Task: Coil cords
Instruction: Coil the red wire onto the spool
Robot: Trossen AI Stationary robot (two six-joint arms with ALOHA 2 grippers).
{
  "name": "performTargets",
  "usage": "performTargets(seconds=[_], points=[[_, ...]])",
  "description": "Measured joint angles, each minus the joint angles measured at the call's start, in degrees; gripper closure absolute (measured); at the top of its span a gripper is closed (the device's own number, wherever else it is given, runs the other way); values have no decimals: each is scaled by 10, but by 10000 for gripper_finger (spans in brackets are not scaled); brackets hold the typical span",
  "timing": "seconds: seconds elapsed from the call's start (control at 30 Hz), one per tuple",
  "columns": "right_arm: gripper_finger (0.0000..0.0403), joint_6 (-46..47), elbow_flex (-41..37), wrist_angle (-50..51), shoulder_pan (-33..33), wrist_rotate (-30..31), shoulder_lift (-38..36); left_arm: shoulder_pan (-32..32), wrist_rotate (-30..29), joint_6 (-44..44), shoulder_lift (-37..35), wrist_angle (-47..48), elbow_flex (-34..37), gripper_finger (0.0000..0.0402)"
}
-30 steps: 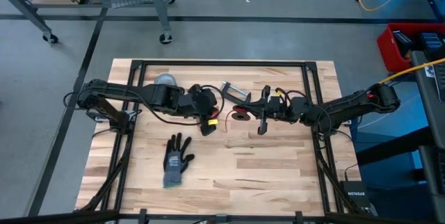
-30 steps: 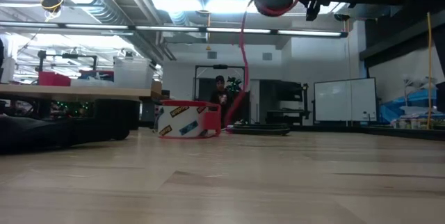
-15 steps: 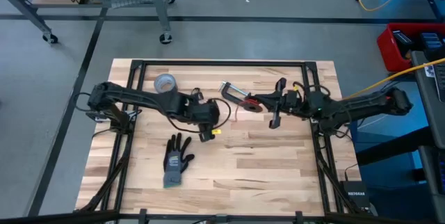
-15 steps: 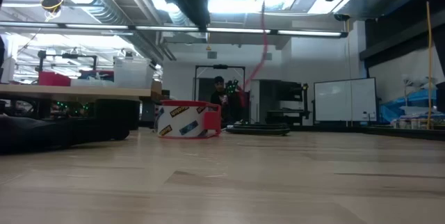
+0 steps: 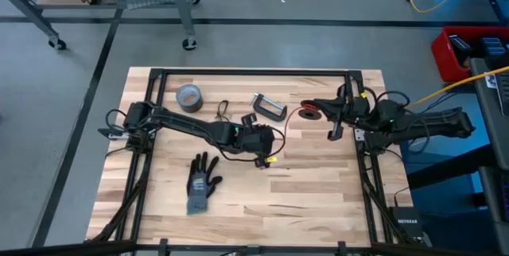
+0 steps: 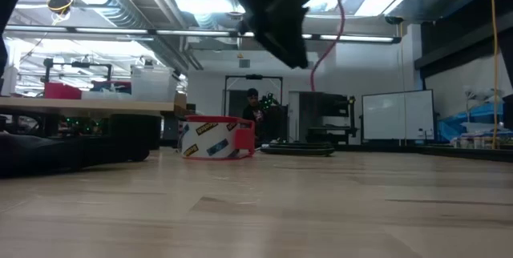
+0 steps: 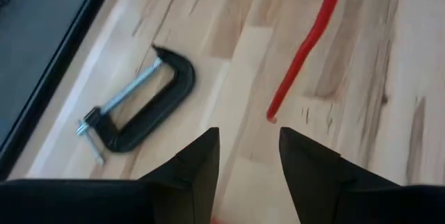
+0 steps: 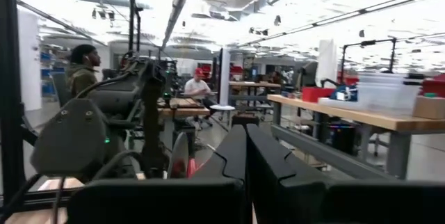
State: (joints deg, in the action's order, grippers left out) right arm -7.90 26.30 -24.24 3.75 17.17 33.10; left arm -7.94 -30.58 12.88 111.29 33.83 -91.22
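Beside the black metal C-clamp [image 5: 270, 106], the coiled thin red cord [image 5: 311, 114] hangs from the right gripper [image 5: 334, 121], its fingers closed — coiling looks mostly done, though a tail [image 7: 306, 46] dangles loose. The left gripper [image 5: 261, 154] stands open, empty. Only the high view shows the uncoiled black looped cord [image 5: 222, 110].

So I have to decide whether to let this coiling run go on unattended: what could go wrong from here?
1. The left hand is open and the red cord hangs loose ahead of it, so the winding may slacken.
2. The right hand, shut, carries the red coil in the air; the dangling tail could snag the C-clamp beneath.
3. The black cord lies untouched near the tape roll and might be skipped.
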Motion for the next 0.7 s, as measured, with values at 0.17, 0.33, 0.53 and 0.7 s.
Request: performTargets(seconds=[0.17,0.33,0.53,0.7], points=[[398,0,0,39,0,8,-33,1,-2,-35,7,-70,0,259],[398,1,0,44,0,2,-37,-3,-1,-96,18,-209,0,259],[398,1,0,43,0,-5,-37,-4,1,-145,65,-292,0,259],[398,1,0,43,0,-13,-40,-8,-84,-128,86,-310,0,259]])
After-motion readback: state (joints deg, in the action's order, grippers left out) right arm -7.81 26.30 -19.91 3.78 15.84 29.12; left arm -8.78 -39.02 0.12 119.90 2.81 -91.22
